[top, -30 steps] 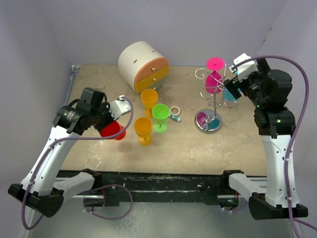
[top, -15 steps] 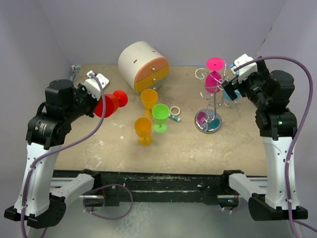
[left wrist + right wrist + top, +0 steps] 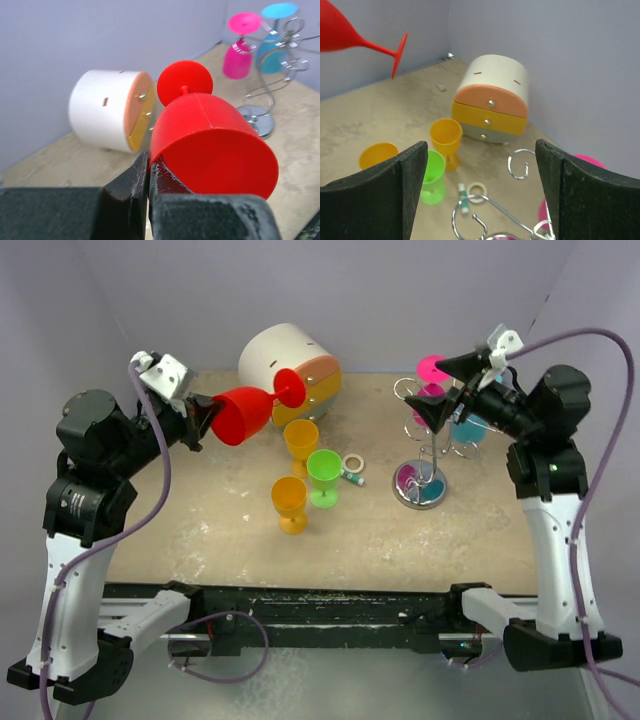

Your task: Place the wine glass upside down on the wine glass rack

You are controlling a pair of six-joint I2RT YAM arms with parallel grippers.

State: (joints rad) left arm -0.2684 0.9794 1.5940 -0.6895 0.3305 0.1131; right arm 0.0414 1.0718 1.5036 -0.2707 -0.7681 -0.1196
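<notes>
Plain lilac walls close in a worn beige desk (image 3: pixel 200 540). Nearest the arm bases stands one orange glass (image 3: pixel 289 502), then a green glass (image 3: pixel 323 475), then a second orange glass (image 3: pixel 300 438), all upright and close together. A roll of tape (image 3: pixel 353 462) and a small tube (image 3: pixel 352 478) lie just beside the green one.

Higher up on the left, the left hand (image 3: pixel 203 420) is clenched on the bowl's rim of the red wine glass (image 3: pixel 240 415). The glass is carried in the air on its side, foot pointing toward the rack (image 3: pixel 432 455). The right hand (image 3: pixel 447 390) hovers by the rack's top, released, jaws wide, grasping nothing.

To do this step well, I judge the glass should cross high over the standing cups, turn bowl-down, and slide its stem into a free scroll arm.

Count: six glasses, namely one red, two orange, one green, plus a pink glass (image 3: pixel 236 62) and a blue glass (image 3: pixel 270 47) hanging upside down. There is one rack, and one drawer chest (image 3: pixel 290 372) at the far wall.
</notes>
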